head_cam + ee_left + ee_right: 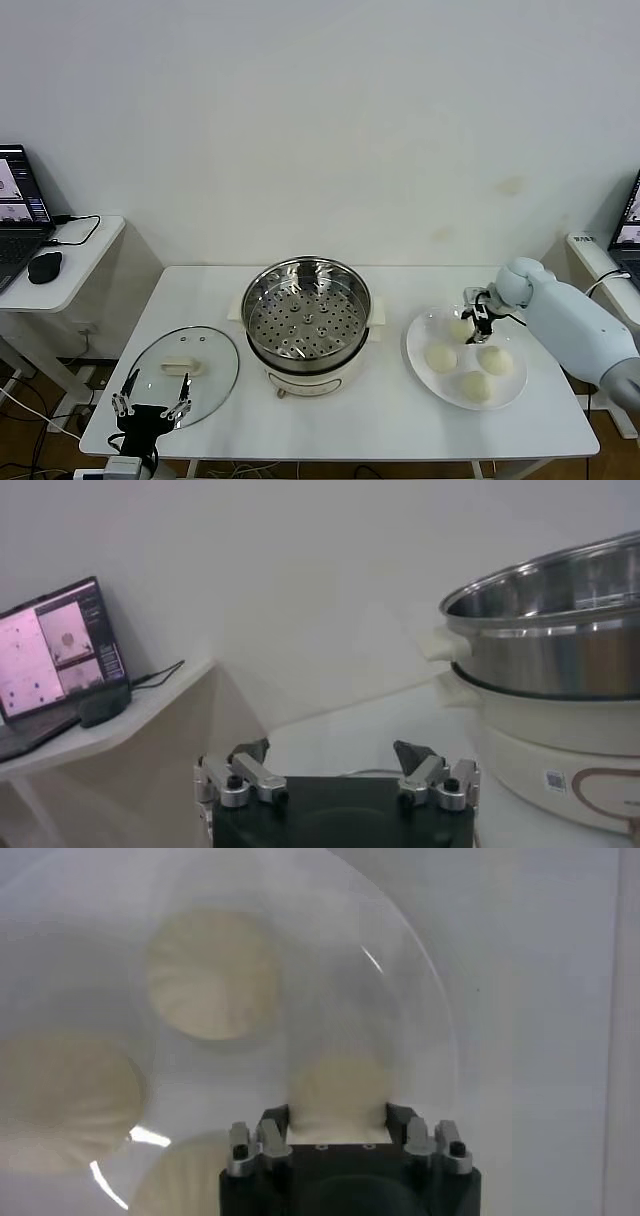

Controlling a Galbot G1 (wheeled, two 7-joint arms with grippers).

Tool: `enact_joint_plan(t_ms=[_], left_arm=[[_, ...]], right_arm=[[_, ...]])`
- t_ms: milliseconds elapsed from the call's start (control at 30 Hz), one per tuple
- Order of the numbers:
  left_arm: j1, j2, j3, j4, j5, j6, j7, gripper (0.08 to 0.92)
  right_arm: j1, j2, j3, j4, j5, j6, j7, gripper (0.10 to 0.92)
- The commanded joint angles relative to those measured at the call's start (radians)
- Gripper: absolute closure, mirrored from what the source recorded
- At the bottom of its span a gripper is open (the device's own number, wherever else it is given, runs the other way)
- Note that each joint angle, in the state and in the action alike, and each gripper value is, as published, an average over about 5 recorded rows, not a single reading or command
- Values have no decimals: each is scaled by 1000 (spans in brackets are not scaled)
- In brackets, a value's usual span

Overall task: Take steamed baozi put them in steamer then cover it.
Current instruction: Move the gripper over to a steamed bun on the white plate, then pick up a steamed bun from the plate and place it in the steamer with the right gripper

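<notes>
Cream-white steamed baozi (476,361), four in all, sit on the white plate (418,352) near the right edge of the table (380,415), and my right gripper (480,320) is down on the one at the plate's far side, its fingers (276,1131) closed against its sides. The steamer (306,325) stands uncovered at the table's middle, with the cover (184,367) lying flat by the left front corner. My left gripper (150,406) hangs at that front edge, jaws spread wide, holding nothing.
</notes>
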Motion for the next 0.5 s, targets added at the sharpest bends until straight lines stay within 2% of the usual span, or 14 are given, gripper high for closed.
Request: enact_joint_plan(t_ms=[33,167,367,500], left_arm=[[1,1,0,-2,-1,0,0,177],[-1,6,1,-3,-1,0,0,177],[-9,18,3,-7,-13,2,-1,177],[-11,27,4,-11,-22,1,-1,177]], right_arm=[[11,-6,-15,23,19,1,1,445],[78,-63,-81,112,86,-10,0,441],[308,-185,-236,299,266,-40,-16,435],[492,-199,-362,365,370,-46,-26,432]])
